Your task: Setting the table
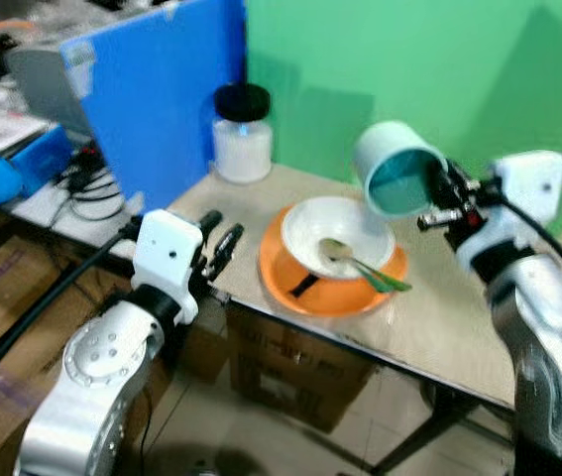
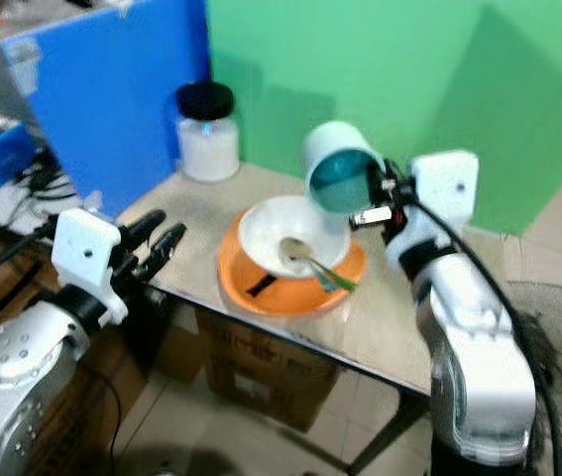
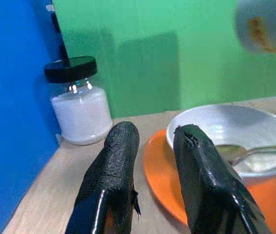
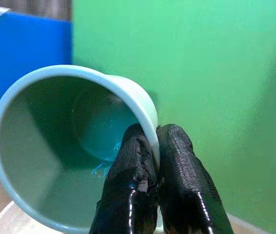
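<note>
A white bowl point(image 1: 335, 236) sits on an orange plate point(image 1: 290, 273) on the table, with a spoon point(image 1: 360, 262) lying in it. My right gripper point(image 1: 437, 195) is shut on the rim of a teal cup point(image 1: 397, 171), holding it tilted in the air above the bowl's far right side; its fingers point(image 4: 142, 195) pinch the rim point(image 4: 153, 146). My left gripper point(image 1: 219, 238) hovers open at the table's left edge, apart from the plate; its fingers point(image 3: 113, 180) point towards the green wall at the back.
A glass jar point(image 1: 242, 134) with a black lid and white contents stands at the table's back left. A blue panel point(image 1: 157, 89) and green wall rise behind. Cardboard boxes point(image 1: 300, 367) sit under the table; cables and clutter lie to the left.
</note>
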Robot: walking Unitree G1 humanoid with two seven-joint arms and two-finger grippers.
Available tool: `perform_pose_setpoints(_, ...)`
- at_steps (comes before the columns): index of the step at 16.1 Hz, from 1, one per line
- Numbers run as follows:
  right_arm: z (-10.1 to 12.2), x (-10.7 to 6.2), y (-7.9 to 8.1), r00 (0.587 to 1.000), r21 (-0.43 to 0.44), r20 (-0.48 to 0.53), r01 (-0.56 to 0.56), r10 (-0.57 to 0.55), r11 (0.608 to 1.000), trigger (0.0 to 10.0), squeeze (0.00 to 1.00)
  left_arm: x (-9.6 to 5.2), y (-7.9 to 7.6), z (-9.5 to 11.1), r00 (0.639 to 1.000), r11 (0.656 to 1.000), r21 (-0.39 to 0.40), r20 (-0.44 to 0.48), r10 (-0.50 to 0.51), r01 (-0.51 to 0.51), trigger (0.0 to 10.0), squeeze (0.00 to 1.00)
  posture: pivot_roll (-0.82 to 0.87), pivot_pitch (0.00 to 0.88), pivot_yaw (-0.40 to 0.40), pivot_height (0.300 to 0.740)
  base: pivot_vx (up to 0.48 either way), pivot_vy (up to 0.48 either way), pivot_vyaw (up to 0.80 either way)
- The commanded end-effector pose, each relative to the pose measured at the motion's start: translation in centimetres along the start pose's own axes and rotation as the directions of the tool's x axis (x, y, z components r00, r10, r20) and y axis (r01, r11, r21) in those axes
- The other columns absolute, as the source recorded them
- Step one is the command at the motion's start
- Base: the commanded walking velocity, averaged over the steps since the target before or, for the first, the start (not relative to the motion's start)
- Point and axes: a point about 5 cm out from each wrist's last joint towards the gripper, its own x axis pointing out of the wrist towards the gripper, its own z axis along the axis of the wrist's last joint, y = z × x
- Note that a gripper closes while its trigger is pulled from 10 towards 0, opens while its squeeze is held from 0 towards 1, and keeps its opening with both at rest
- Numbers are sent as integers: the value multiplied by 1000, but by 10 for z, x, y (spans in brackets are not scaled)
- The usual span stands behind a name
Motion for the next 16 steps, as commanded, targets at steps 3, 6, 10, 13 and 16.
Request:
perform_pose_setpoints(3,2,-12,-5,996,17,12,89,-90,996,10000,0,0,-5,2,999,999,3,19,31,-32,10000,0,140,0,-19,740,0,0,-800)
perform_pose_setpoints(6,-3,-14,-9,989,-19,-32,146,-146,989,10000,0,6,-4,1,999,999,17,12,43,-43,10000,0,127,0,-17,740,0,0,-800)
perform_pose_setpoints(10,-7,-12,-1,988,30,-67,139,-137,990,10000,0,11,-4,0,999,999,20,9,47,-48,10000,0,116,0,-14,740,0,0,-800)
perform_pose_setpoints(13,-15,-12,0,980,36,-108,173,-168,984,10000,0,10,0,-2,997,997,31,0,74,-74,10000,0,119,0,-14,740,0,0,-788)
perform_pose_setpoints(16,-15,-12,1,979,44,-117,175,-169,984,10000,0,11,-1,0,997,997,24,12,70,-70,10000,0,120,0,-18,740,0,0,-779)
